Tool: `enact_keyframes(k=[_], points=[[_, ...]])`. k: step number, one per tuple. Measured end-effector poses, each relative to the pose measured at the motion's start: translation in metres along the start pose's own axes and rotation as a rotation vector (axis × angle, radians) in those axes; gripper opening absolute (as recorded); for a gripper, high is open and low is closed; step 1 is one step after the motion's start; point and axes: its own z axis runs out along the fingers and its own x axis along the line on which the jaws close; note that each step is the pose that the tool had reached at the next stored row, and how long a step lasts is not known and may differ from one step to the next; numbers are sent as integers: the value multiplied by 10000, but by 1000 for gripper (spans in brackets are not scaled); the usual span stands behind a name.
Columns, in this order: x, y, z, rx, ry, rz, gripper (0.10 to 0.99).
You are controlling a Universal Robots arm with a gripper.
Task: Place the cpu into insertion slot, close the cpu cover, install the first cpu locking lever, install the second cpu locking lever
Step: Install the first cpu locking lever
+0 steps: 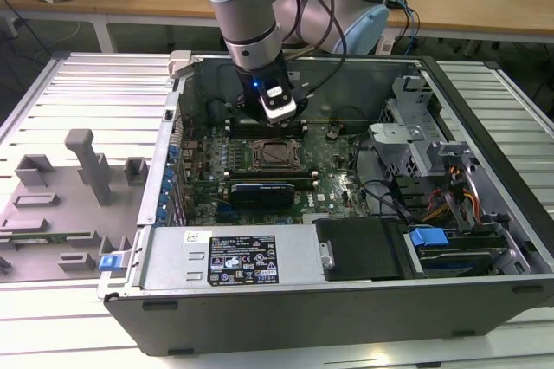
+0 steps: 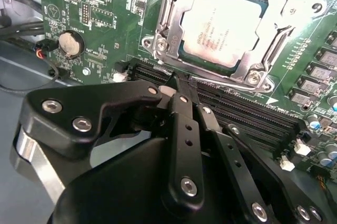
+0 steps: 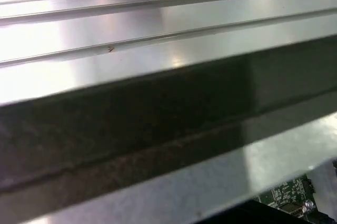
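Now, in the exterior view, your gripper (image 1: 280,114) hangs inside the open computer case (image 1: 346,308), just beside the socket (image 1: 275,154). In the second wrist view its jaws are pressed together on nothing, with the tips near the cover (image 2: 169,21), which lies down around the seated chip (image 2: 224,21). In the first wrist view you get the case wall and a corner of green board (image 3: 287,192).

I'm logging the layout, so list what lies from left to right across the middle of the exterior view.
Grey T-shaped post → green circuit board → cpu → grey drive cage → orange cables.
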Motion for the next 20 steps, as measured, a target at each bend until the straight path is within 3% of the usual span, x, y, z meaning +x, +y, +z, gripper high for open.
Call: enact_keyframes(k=[8,17,20], points=[[-50,8,66,58,-36,167,106],[-60,-26,63,57,-35,169,106],[-66,-45,61,15,-22,181,106]])
